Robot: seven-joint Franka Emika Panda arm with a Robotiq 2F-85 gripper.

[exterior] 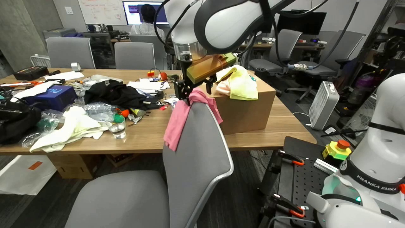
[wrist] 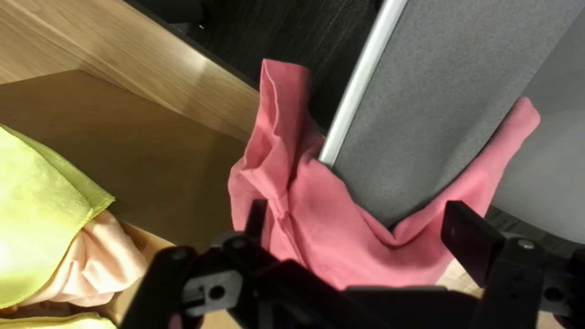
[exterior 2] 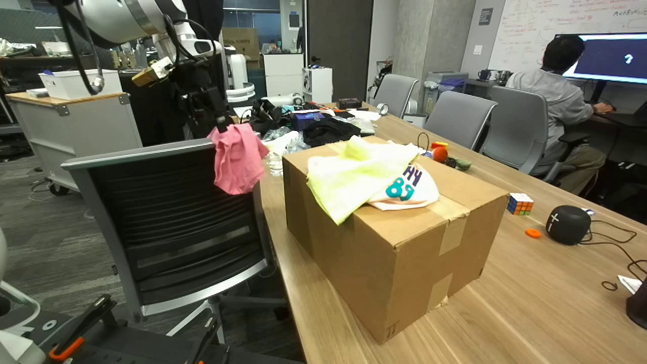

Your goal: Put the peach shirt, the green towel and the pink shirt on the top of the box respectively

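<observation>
1. Currently the claw [wrist: 357,219] stands with its jaws spread wide, gripping nothing, at the upper corner of the chair [exterior: 193,164].
2. Draped over that same chair corner is the pink shirt [exterior 2: 237,164], its ends hanging down from the chair's edge.
3. What the coming move turns on: in the wrist view the shirt lies between the fingers [wrist: 468,242] and seemingly beneath them, its long axis bent across the chair's edge. Whether either finger touches cloth, I cannot tell.
4. Just beside that chair corner, on the worktop [exterior 2: 530,288], is the box [exterior 2: 349,258]; on it the green towel [exterior 2: 349,177] lies partly over the peach shirt [exterior 2: 423,189].
5. So the pink shirt looks like the only piece left; closing on its fold over the chair seems next.
</observation>
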